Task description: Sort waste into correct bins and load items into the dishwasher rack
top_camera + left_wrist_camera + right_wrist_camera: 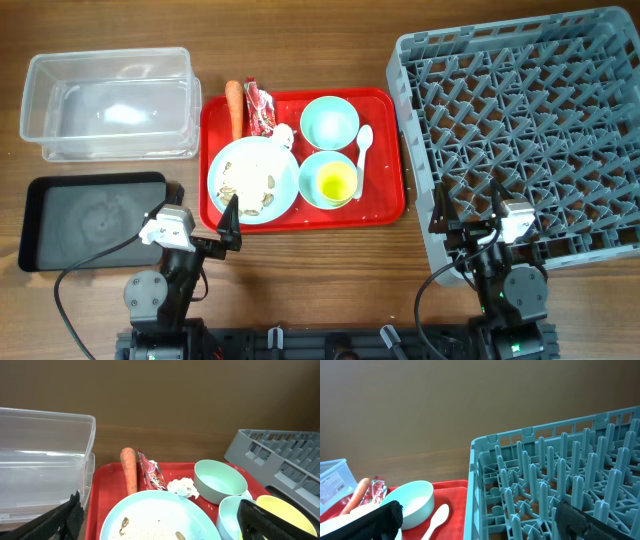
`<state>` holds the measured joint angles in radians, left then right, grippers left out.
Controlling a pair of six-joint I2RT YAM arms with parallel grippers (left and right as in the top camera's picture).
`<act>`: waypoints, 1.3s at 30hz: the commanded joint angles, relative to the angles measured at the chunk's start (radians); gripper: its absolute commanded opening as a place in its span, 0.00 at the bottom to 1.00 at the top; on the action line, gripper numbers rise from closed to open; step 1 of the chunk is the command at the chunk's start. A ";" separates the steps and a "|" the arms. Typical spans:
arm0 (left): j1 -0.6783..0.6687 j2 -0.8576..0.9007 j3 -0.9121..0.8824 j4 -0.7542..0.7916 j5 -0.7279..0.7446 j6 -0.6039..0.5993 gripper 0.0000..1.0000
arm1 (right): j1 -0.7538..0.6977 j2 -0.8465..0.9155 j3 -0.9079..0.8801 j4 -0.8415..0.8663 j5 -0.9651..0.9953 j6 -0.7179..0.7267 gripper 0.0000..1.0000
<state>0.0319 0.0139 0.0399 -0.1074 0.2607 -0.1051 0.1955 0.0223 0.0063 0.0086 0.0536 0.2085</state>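
Across the table [300,30], left to right: tub [110,55] at the back with black tray [30,225] just in front, red tray [385,100] in the middle, rack [530,130] filling the right side. On the red tray: carrot [234,108] and wrapper [260,107] side by side at the back left, tissue [284,135] at the back rim of the plate [285,175], crumbs [245,185] on that plate, mint bowl [329,122] behind, blue bowl [312,165] in front with the cup [336,183] inside, spoon [364,145] right of both bowls. Hemmed in closely by the tub's wall on the left and the rack's wall on the right, with only thin strips of table between. Open table along the front edge, between the two arms. Left gripper [160,510] low at the front, between black tray and red tray, aimed at the plate, jaws spread wide and empty. Right gripper [467,205] low at the rack's front-left corner, jaws likewise wide apart, holding nothing.
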 commanded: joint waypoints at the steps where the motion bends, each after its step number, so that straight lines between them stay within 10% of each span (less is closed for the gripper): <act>1: 0.002 -0.007 -0.010 0.003 0.012 0.019 1.00 | -0.003 -0.005 -0.001 0.005 -0.002 0.004 1.00; 17: 0.004 -0.007 -0.010 -0.002 -0.105 0.053 1.00 | -0.002 -0.005 -0.001 0.007 -0.002 0.013 1.00; 26: 0.003 -0.006 -0.010 0.029 -0.044 -0.065 1.00 | -0.003 -0.005 0.000 0.060 -0.047 0.452 1.00; 32: 0.003 -0.004 0.055 0.241 0.038 -0.229 1.00 | -0.003 0.000 0.108 0.080 -0.087 0.312 1.00; 39: 0.003 0.283 0.451 -0.025 0.035 -0.229 1.00 | -0.003 0.243 0.502 -0.154 -0.130 0.089 1.00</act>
<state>0.0326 0.1413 0.3088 -0.0483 0.2840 -0.3111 0.1951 0.1593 0.3817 -0.0826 -0.0452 0.3939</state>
